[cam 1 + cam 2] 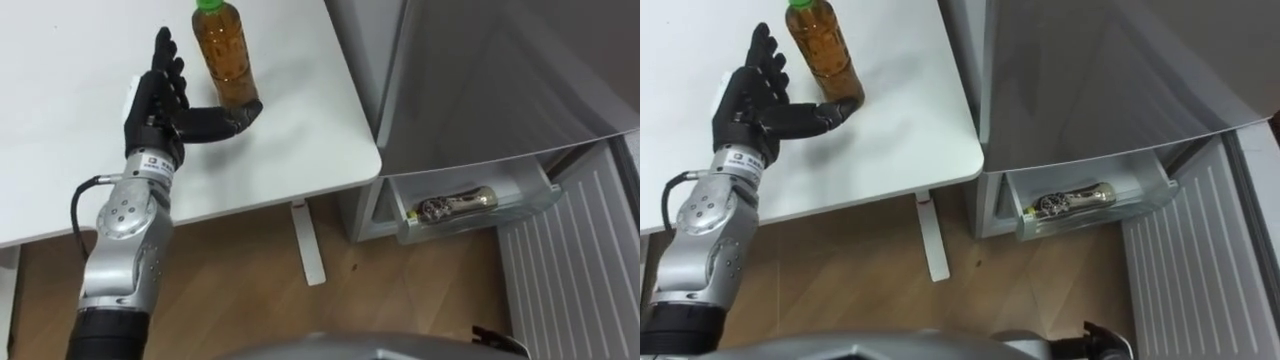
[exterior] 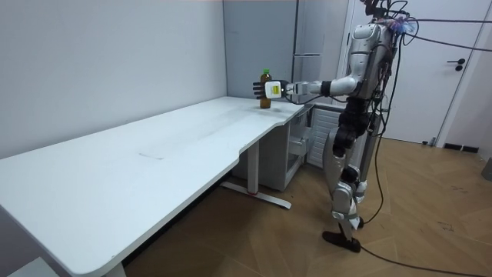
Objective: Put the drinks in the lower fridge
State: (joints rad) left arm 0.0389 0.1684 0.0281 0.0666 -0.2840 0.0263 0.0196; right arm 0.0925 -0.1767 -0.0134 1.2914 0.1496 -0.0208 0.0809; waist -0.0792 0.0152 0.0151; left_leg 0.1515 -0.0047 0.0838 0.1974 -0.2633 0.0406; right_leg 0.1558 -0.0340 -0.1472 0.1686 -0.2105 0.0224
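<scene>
On the white surface [image 1: 60, 120], the open, empty left hand [image 1: 160, 100] is beside a brown tea bottle [image 1: 225, 50]; another bottle [image 1: 455, 205] lies in the clear fridge drawer [image 1: 530, 195].

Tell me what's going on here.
The robot stands at the corner of the white table, beside the fridge. Its left hand is open next to an upright tea bottle with a green cap. The thumb reaches the bottle's base, but nothing is gripped yet. The lower fridge is open, and its clear drawer already holds another bottle lying on its side.
</scene>
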